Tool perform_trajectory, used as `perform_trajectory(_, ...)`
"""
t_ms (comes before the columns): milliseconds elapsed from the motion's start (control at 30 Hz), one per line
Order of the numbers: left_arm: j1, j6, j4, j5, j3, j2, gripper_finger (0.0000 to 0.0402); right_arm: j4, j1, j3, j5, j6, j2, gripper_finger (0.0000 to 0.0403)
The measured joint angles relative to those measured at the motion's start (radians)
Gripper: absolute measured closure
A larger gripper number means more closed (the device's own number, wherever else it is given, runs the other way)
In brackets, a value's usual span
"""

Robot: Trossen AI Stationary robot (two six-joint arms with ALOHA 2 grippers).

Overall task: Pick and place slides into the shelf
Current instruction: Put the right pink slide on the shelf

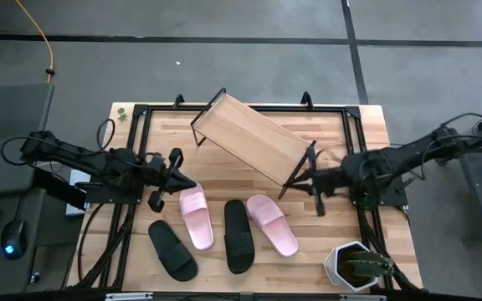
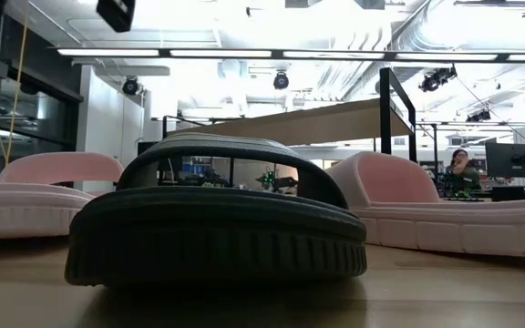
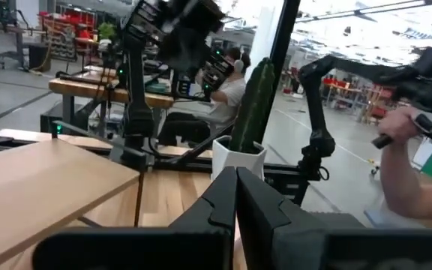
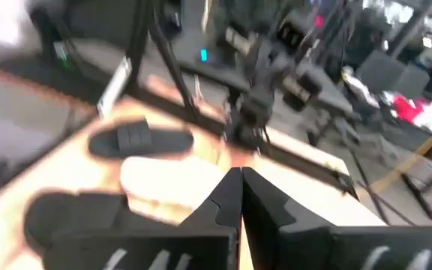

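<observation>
Four slides lie sole-down in a row on the near half of the wooden table: a black one (image 1: 172, 251), a pink one (image 1: 197, 217), a black one (image 1: 238, 236) and a pink one (image 1: 272, 224). The low view shows a black slide (image 2: 217, 228) up close between two pink ones (image 2: 44, 196) (image 2: 427, 210). The shelf (image 1: 253, 138), a slanted light-wood board on a black frame, stands at the far middle. My left gripper (image 1: 187, 182) (image 3: 236, 195) is shut and holds nothing, just beyond the left pink slide. My right gripper (image 1: 291, 184) (image 4: 240, 187) is shut and holds nothing, beside the shelf's near right end.
A potted cactus (image 1: 358, 266) (image 3: 250, 112) in a white pot stands at the near right corner. A black metal frame (image 1: 141, 109) runs around the table's edges. In the left wrist view a person's arm (image 3: 396, 165) shows beyond the table.
</observation>
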State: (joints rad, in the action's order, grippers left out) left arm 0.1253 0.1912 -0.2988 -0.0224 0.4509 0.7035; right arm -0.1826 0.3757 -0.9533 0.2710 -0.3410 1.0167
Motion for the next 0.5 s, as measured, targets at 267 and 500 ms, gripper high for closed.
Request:
perform_trajectory(267, 0.000, -0.001, 0.001, 0.018, 0.026, 0.045, 0.0401, -0.284, 0.225, -0.241, 0.396, 0.095, 0.258, 0.0402)
perform_trajectory(500, 0.000, -0.002, 0.002, 0.014, 0.026, 0.042, 0.0401, -0.406, 0.354, -0.276, 0.629, 0.219, 0.402, 0.0402)
